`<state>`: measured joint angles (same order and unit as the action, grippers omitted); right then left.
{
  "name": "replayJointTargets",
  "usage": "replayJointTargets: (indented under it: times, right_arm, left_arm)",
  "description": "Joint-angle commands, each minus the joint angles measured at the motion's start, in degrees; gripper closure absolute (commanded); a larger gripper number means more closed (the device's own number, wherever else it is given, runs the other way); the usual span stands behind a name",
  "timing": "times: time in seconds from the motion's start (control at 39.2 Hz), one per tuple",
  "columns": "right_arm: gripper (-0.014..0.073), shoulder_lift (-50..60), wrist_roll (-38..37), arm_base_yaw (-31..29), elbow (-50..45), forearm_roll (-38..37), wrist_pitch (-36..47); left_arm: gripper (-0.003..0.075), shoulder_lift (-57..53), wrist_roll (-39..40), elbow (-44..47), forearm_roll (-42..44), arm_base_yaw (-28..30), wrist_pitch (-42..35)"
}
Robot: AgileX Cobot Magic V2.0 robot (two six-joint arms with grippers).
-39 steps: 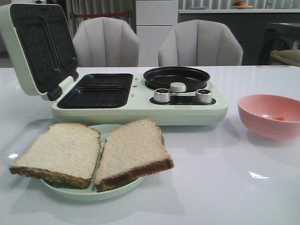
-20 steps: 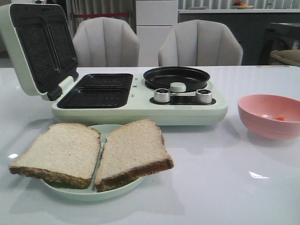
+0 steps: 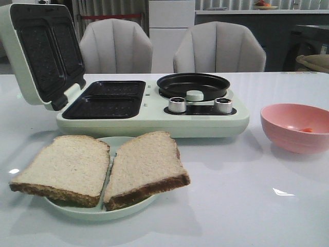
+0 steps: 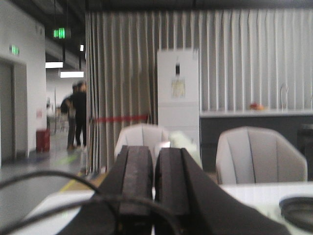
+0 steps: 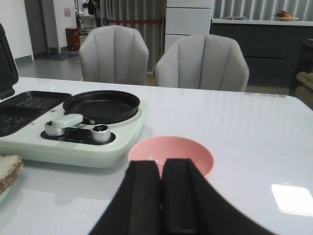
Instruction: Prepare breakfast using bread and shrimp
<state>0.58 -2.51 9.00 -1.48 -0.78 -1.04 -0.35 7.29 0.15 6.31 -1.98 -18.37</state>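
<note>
Two slices of bread (image 3: 61, 167) (image 3: 144, 164) lie side by side on a pale green plate (image 3: 115, 145) near the table's front left. A small orange shrimp (image 3: 307, 130) sits inside the pink bowl (image 3: 295, 126) (image 5: 171, 152) at the right. My right gripper (image 5: 162, 164) is shut and empty, hovering just in front of that bowl. My left gripper (image 4: 154, 151) is shut too, holding nothing, raised and pointing out at the room. Neither gripper shows in the front view.
A pale green breakfast maker (image 3: 154, 116) stands mid-table, its waffle lid (image 3: 38, 54) open and upright at the left, dark grill plates (image 3: 105, 100) below it, a round black pan (image 3: 194, 83) (image 5: 101, 104) and two knobs at the right. Two grey chairs (image 3: 115, 46) (image 3: 220, 47) stand behind the table.
</note>
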Motion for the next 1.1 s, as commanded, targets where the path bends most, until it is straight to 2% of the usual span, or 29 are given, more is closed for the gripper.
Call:
replayJointTargets:
  times: [0.0, 0.23, 0.54, 0.89, 1.07]
  right_arm:
    - [0.0459, 1.30, 0.45, -0.29, 0.90, 0.02, 4.39]
    - [0.0459, 1.24, 0.45, -0.29, 0.90, 0.02, 4.39]
    - [0.0459, 1.24, 0.45, -0.29, 0.90, 0.02, 4.39]
    - [0.0459, 1.24, 0.45, -0.29, 0.90, 0.02, 4.39]
    - [0.0459, 1.24, 0.45, -0.29, 0.90, 0.02, 4.39]
  left_arm:
    - [0.0606, -0.58, -0.02, -3.59, -0.12, -0.22, -3.84]
    - [0.0606, 4.17, -0.02, -15.14, -0.12, -0.22, 12.86]
    - [0.0606, 19.36, -0.02, -26.18, -1.58, -0.22, 30.97]
    - [0.0606, 24.00, -0.02, -27.16, -8.40, -0.22, 31.18]
    - [0.0605, 24.00, -0.02, -27.16, -7.78, -0.22, 31.27]
